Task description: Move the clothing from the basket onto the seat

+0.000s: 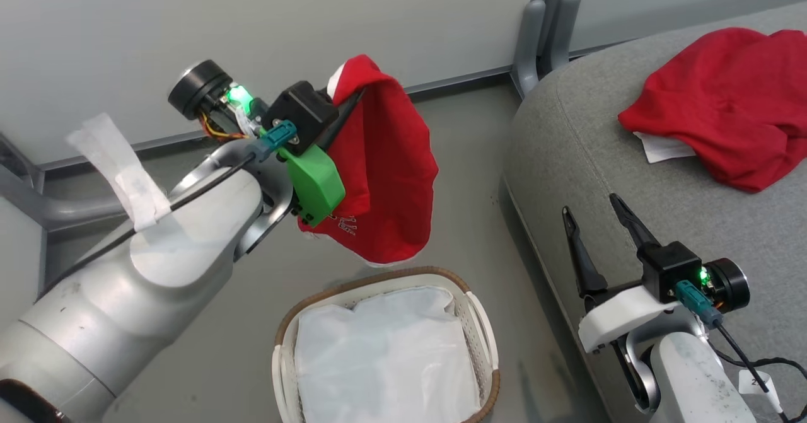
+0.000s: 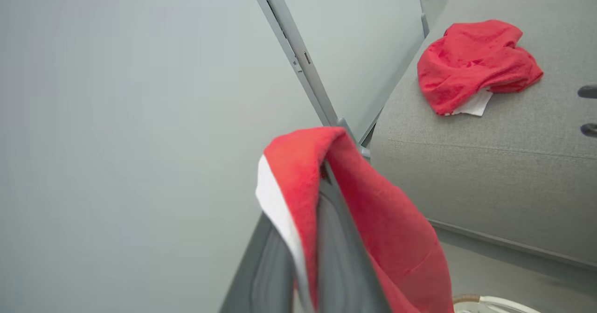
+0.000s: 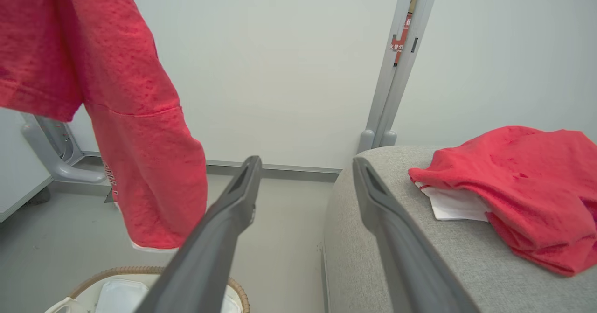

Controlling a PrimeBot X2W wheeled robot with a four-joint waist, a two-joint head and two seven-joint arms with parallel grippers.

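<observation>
My left gripper (image 1: 353, 98) is shut on a red garment (image 1: 384, 171) that hangs in the air above the white basket (image 1: 485, 335); its white trim drapes over my fingers (image 2: 336, 229). Inside the basket I see the white liner (image 1: 384, 353). A second piece of red clothing (image 1: 731, 101) lies crumpled on the grey seat (image 1: 567, 152), with a white label beneath it. My right gripper (image 1: 592, 212) is open over the seat's near edge, with nothing between its fingers (image 3: 224, 229). The hanging garment (image 3: 135, 117) and the seat's clothing (image 3: 517, 187) also show in the right wrist view.
A pale wall with a grey upright post (image 1: 542, 26) runs behind the floor and the seat. Grey floor (image 1: 466, 133) separates the basket from the seat. White tape (image 1: 120, 164) is wrapped on my left forearm.
</observation>
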